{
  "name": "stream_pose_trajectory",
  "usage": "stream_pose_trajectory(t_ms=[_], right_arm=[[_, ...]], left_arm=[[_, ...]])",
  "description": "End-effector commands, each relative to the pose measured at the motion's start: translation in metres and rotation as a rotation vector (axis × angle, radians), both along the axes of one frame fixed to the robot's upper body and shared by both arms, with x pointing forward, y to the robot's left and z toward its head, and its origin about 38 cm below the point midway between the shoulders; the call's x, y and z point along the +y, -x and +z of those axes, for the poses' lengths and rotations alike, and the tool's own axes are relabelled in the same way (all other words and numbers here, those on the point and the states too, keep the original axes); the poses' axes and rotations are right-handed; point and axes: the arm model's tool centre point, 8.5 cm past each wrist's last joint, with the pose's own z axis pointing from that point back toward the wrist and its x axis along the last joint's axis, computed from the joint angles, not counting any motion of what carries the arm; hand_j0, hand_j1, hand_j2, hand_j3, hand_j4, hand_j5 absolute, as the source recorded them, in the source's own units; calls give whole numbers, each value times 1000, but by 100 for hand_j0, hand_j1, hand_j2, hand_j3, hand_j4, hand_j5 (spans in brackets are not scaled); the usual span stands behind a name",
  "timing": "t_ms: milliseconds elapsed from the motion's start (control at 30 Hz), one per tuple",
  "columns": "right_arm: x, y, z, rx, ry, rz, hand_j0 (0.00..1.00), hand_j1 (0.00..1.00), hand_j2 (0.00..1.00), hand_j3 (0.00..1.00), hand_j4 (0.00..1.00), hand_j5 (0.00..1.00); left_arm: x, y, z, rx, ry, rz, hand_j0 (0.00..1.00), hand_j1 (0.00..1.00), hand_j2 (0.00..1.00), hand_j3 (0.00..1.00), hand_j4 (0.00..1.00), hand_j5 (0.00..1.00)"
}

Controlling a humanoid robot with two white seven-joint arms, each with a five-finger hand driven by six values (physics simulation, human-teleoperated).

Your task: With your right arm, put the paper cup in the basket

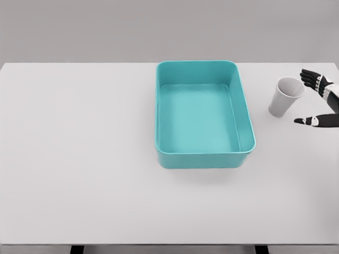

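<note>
Reaching in from the right edge of the head view, the robot's right hand [319, 100] is spread wide, its black fingers [310, 77] fanned above and the thumb [307, 121] extended below, forming an open cradle that faces a white paper cup [286, 96]. The hand holds nothing; the upper fingertips sit just beside the cup's rim, and whether they touch it cannot be told. The cup stands on the white table [79, 159], leaning slightly, just to the right of a teal rectangular basket [249, 127], which has nothing in it. The left arm is out of view. Judging from this layout, the task is at an early stage: the hand is positioned for a grasp, but the cup is not yet gripped. Closing on the cup, lifting it, carrying it leftward over the basket wall and releasing it all remain to be done.
</note>
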Motion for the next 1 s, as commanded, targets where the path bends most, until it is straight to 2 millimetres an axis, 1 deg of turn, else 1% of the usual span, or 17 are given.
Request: stream_pose_trajectory(t_ms=[0, 100, 167, 200, 233, 367, 400, 567, 633, 667, 733, 800, 933, 967], right_arm=[[-5, 0, -4, 6, 19, -14, 100, 100, 100, 100, 100, 100], [-5, -2, -6, 4, 15, -21, 100, 100, 100, 100, 100, 100], [-10, -3, -8, 7, 15, -38, 100, 100, 100, 100, 100, 100], [-5, -5, -14, 10, 0, -41, 100, 100, 100, 100, 100, 100], [-7, -6, -14, 10, 2, -48, 100, 100, 100, 100, 100, 100], [-3, -11, -21, 6, -37, -67, 100, 100, 100, 100, 100, 100], [-5, -12, -25, 13, -40, -81, 100, 100, 100, 100, 100, 100], [-12, -16, -29, 8, -54, -119, 100, 100, 100, 100, 100, 100], [-9, -18, -35, 14, -65, -128, 100, 100, 100, 100, 100, 100], [-6, -23, -35, 5, -78, -133, 100, 100, 100, 100, 100, 100], [0, -31, -41, 5, -96, -148, 100, 100, 100, 100, 100, 100], [0, -32, -46, 12, -102, -159, 100, 100, 100, 100, 100, 100], [1, -32, -48, 15, -102, -159, 100, 100, 100, 100, 100, 100], [3, -33, -51, 18, -108, -160, 100, 100, 100, 100, 100, 100]], left_arm=[[0, 0, 0, 0, 0, 0, 100, 100, 100, 100, 100, 100], [0, 0, 0, 2, 0, 0, 100, 100, 100, 100, 100, 100], [0, 0, 0, 0, 0, 0, 100, 100, 100, 100, 100, 100], [0, 0, 0, 0, 0, 0, 100, 100, 100, 100, 100, 100], [0, -1, 0, 0, 0, 0, 100, 100, 100, 100, 100, 100], [0, -1, 0, -1, 0, 0, 100, 100, 100, 100, 100, 100], [0, -1, 0, -1, 0, 0, 100, 100, 100, 100, 100, 100], [0, 0, 0, 1, 0, 2, 100, 100, 100, 100, 100, 100], [0, 0, 0, 2, 0, 0, 100, 100, 100, 100, 100, 100], [0, 0, 0, 1, 0, 2, 100, 100, 100, 100, 100, 100], [0, 0, 0, -1, 0, 0, 100, 100, 100, 100, 100, 100], [0, 0, 0, 0, 0, 0, 100, 100, 100, 100, 100, 100], [0, -1, 0, -3, 0, 1, 100, 100, 100, 100, 100, 100], [0, 0, 0, 0, 0, 1, 100, 100, 100, 100, 100, 100]])
